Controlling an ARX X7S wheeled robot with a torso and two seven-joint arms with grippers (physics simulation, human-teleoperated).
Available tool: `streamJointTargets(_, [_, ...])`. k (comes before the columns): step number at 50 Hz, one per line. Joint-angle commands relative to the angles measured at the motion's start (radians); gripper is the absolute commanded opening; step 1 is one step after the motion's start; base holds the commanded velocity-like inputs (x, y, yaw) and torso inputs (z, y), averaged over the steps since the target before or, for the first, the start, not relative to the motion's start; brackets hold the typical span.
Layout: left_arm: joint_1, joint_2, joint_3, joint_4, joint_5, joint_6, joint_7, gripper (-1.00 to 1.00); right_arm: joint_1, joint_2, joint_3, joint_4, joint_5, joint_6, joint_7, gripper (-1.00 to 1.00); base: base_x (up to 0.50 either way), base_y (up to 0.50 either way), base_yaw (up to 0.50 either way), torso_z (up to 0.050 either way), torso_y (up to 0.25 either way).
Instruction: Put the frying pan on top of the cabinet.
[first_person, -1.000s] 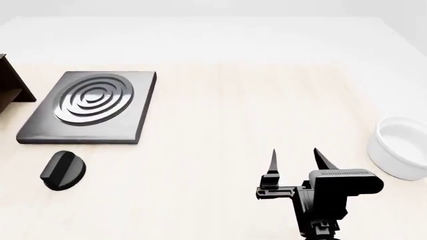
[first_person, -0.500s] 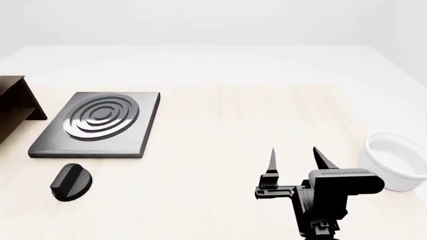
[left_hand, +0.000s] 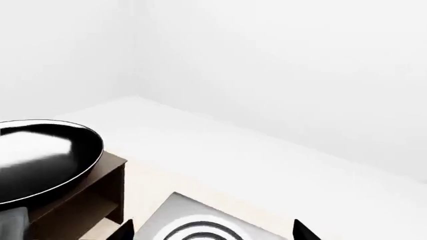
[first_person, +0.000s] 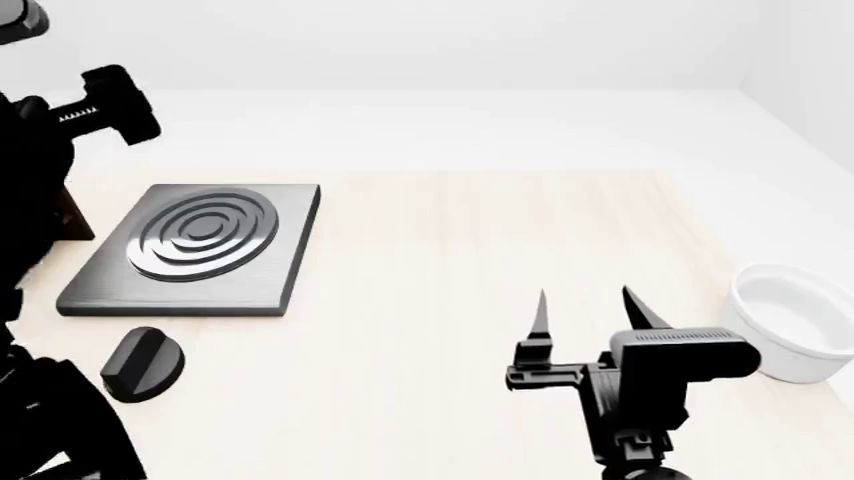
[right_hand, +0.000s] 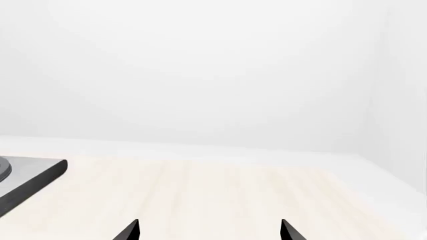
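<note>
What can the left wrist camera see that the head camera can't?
Only the left wrist view shows the frying pan sitting on top of the cabinet. Only the head view shows the white bowl, the black knob and the right gripper, open and empty. Both show the grey hotplate.

The head view looks down over the table (first_person: 441, 250). Both wrist views look forward, low, and share the hotplate (first_person: 194, 245) with it.
</note>
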Motion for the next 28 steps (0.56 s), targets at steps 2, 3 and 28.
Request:
streamJointTargets(2, [0.424, 0.142, 0.047, 0.554, -0.154, -0.08, 0.122, 1.0, 0.032, 0.001, -0.026, -0.016, -0.025, 0.027, 0.015, 1.0, 0.0, 0.0, 0.0, 0.0, 0.0])
streamJointTargets(3, [0.451, 0.154, 0.058, 0.55, -0.161, -0.061, 0.132, 1.0, 0.039, 0.002, -0.027, -0.025, -0.027, 0.034, 0.017, 1.0, 0.0, 0.0, 0.0, 0.0, 0.0])
streamJointTargets(28, [0.637, 0.177, 0.217, 0.446, -0.15, 0.171, 0.172, 1.0, 0.086, 0.002, -0.055, -0.004, -0.054, 0.027, 0.024, 1.0, 0.0, 0.0, 0.0, 0.0, 0.0])
